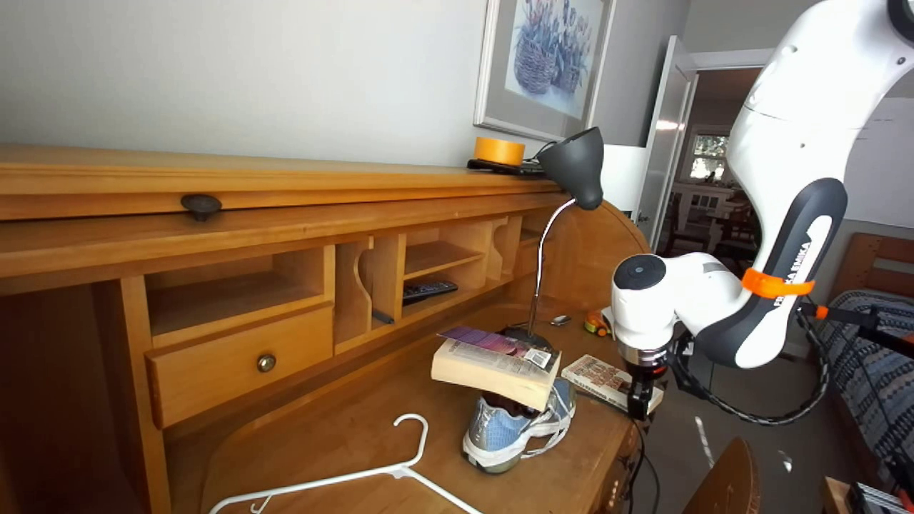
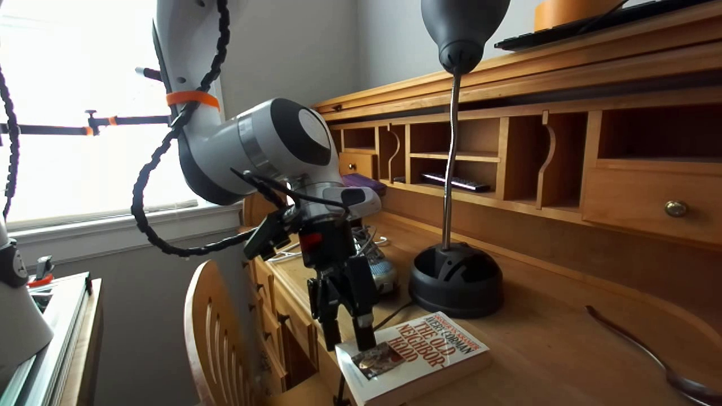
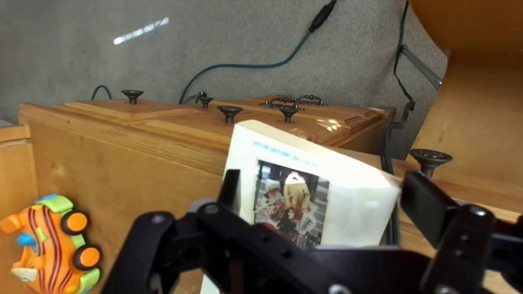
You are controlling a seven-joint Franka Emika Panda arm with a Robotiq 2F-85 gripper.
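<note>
in an exterior view: shows gripper (image 1: 640,407) low at a paperback (image 1: 601,380) on the desk (image 1: 328,435); here alone, a framed flower picture (image 1: 551,61), an open door (image 1: 671,128).

in an exterior view: reads "the old neighborhood" off the paperback; leaves contact at the fingertips (image 2: 365,334) unclear; adds bright window (image 2: 84,169) behind arm (image 2: 256,144).

in wrist view: frames the paperback's end between fingers (image 3: 429,209) spread well apart; shows orange toy car (image 3: 53,249) large, tiny in an exterior view.
</note>
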